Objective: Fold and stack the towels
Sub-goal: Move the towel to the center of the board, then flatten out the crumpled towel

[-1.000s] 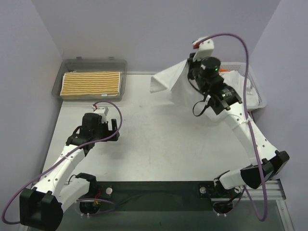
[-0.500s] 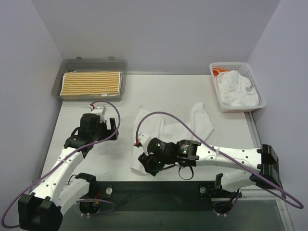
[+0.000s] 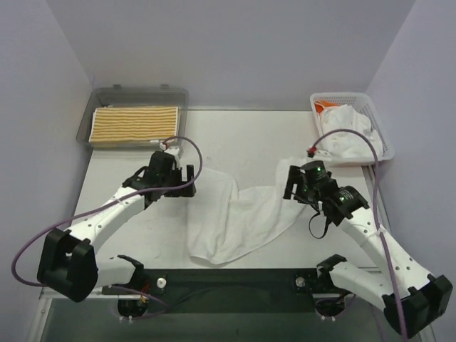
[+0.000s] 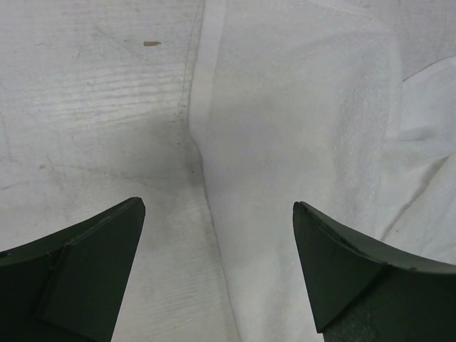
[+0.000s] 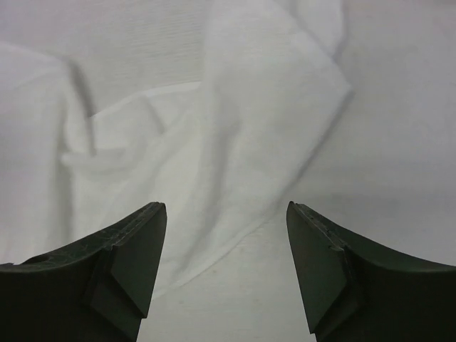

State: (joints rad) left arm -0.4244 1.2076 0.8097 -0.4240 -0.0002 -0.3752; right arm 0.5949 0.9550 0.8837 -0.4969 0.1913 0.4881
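Overhead view of a white tabletop [image 3: 235, 135] with two robot arms reaching in from its near edge. A plain white rectangular cloth towel [image 3: 239, 217] lies rumpled across the middle of the tabletop, spread between the two arms, with creases and a doubled-over ridge near its centre. Its near end reaches the tabletop's front edge.

The left tool [image 4: 217, 206] hovers low over the towel's left hem, its fingers wide apart and holding nothing. One finger is above bare tabletop and the other above cloth. The right tool [image 5: 226, 206] is likewise spread and empty, poised over the towel's right-hand corner, where the fabric lies in loose overlapping folds.

At the far left, a folded yellow-and-white striped towel [image 3: 135, 122] rests inside a clear grey plastic tray [image 3: 139, 91]. At the far right, a white plastic mesh basket [image 3: 380, 135] holds a heap of more white cloth [image 3: 349, 132].

Likely risks:
- Either tool may pinch two layers where the cloth overlaps, so the towel would not open flat.
- The left tool may push the hem aside instead of catching it.
- An uneven pull by the two arms could drag the near end off the front edge.
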